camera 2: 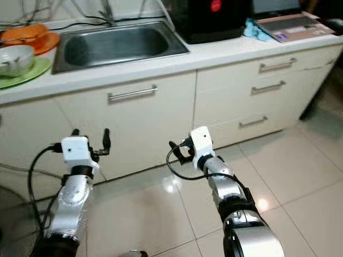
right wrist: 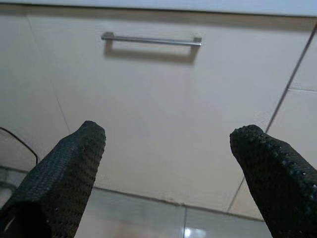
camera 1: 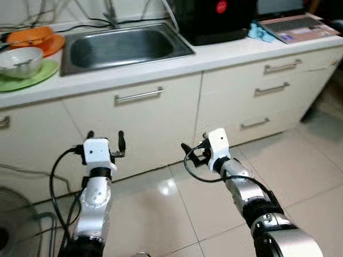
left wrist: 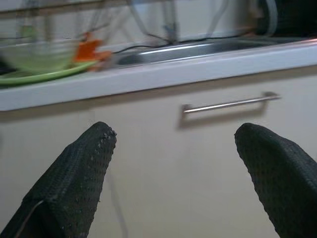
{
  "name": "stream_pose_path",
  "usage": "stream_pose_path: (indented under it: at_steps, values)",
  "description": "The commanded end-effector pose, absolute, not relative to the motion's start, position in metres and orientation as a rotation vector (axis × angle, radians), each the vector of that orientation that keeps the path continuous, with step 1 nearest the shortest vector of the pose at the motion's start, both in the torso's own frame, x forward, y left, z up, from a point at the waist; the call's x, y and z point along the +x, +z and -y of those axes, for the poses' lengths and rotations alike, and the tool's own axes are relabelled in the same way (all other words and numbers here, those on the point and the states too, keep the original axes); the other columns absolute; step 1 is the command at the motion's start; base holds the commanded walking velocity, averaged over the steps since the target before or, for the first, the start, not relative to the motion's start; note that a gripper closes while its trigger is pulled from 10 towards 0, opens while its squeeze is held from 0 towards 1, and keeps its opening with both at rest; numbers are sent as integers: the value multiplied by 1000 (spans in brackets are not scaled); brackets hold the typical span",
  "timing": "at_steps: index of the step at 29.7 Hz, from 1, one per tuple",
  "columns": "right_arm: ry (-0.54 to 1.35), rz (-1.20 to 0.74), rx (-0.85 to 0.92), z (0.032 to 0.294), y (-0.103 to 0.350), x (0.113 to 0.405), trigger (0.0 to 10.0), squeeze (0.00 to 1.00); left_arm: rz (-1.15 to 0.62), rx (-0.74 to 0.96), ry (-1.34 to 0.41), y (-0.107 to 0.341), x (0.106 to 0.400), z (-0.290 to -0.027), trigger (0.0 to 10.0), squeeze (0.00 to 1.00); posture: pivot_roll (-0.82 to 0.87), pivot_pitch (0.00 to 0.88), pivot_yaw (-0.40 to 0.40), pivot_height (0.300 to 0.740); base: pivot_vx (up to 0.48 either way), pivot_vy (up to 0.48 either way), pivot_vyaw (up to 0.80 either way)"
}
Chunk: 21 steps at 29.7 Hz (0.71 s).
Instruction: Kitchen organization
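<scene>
- Both arms are held out low in front of the cabinets. The left gripper [camera 1: 105,140] and right gripper [right wrist: 168,163] both have their fingers spread wide, holding nothing.
- What needs organizing sits up on the counter [camera 1: 225,51]: a white bowl [camera 1: 20,60] on a green plate [camera 1: 40,75], with orange dishes [camera 1: 37,37] behind, left of the sink [camera 1: 123,45].
- The bowl looks light, stiff and slippery; I'd pinch its rim. The plates seem thin, probably breakable; take an edge.
- The bowl's contents are hard to make out, the laptop [camera 1: 297,25] and black appliance [camera 1: 214,19] are cut off at the top, and the left wrist view is blurred.
</scene>
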State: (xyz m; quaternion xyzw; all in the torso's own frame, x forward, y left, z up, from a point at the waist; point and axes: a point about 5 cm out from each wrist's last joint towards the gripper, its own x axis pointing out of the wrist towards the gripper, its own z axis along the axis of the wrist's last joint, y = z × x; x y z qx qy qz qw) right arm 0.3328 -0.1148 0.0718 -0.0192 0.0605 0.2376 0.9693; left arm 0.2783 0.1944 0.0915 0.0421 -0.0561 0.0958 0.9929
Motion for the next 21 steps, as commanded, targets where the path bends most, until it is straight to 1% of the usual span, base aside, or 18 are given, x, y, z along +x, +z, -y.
stream_pose_path:
  at_steps: [1,3,4,5,9,12,16,18,20,21]
  values:
    - [463,-103,-3,118,78,333,10000,0,93,60,224,93,274,-199,10000,0,-30,0,21,740,0,0,0]
    - [455,-103,4,123,81,330,10000,0,80,-10,208,96,260,-196,10000,0,-35,0,22,740,0,0,0]
    - [452,-91,1,127,85,328,10000,0,78,-6,182,100,251,-192,10000,0,-35,0,24,740,0,0,0]
    - [452,-91,1,127,85,328,10000,0,78,-6,182,100,251,-192,10000,0,-35,0,24,740,0,0,0]
    - [427,-85,21,135,95,325,10000,0,65,88,171,106,238,-194,10000,0,-32,0,23,740,0,0,0]
    - [427,-89,26,137,100,324,10000,0,73,137,161,111,235,-192,10000,0,-34,0,24,740,0,0,0]
    - [404,-71,14,133,113,327,10000,0,120,140,178,128,246,-187,10000,0,-41,0,22,740,0,0,0]
    - [382,-73,43,129,116,329,10000,0,131,140,220,131,249,-188,10000,0,-41,0,22,740,0,0,0]
    - [398,-82,109,124,121,329,10000,0,126,138,231,131,250,-186,10000,0,-42,0,15,740,0,0,0]
    - [399,-54,86,122,126,329,10000,0,123,141,234,131,249,-185,10000,0,-41,0,11,740,0,0,0]
